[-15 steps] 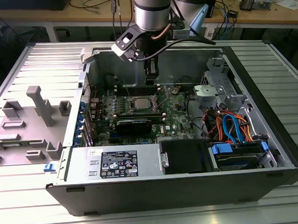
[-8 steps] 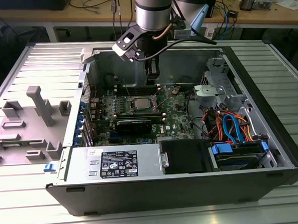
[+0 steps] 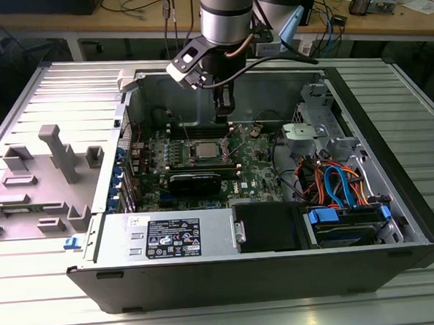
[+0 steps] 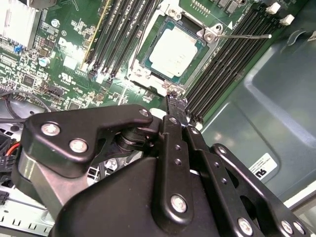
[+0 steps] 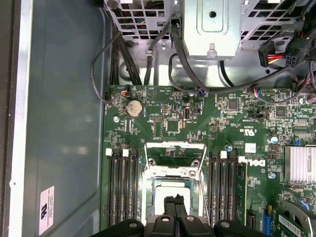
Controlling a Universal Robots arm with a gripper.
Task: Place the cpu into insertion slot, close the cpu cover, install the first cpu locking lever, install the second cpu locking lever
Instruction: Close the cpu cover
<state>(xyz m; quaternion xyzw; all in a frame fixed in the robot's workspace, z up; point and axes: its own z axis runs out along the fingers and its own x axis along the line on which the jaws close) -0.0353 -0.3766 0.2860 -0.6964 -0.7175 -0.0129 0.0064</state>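
Observation:
The cpu lies flat in the socket on the green motherboard, its dull silver top showing; I also see the cpu in the exterior view. The cpu cover, a silvery frame, stands open beside the cpu. A thin metal locking lever sticks out from one socket corner across the memory slots. My gripper hangs just above the socket edge with its black fingers pressed together and nothing between them. From outside, the gripper is inside the open case, behind the socket.
Black memory slots flank the socket on both sides. A black expansion card sits in front of it. Orange and blue cables and a drive cage fill the exterior view's right. A power supply lines the near wall.

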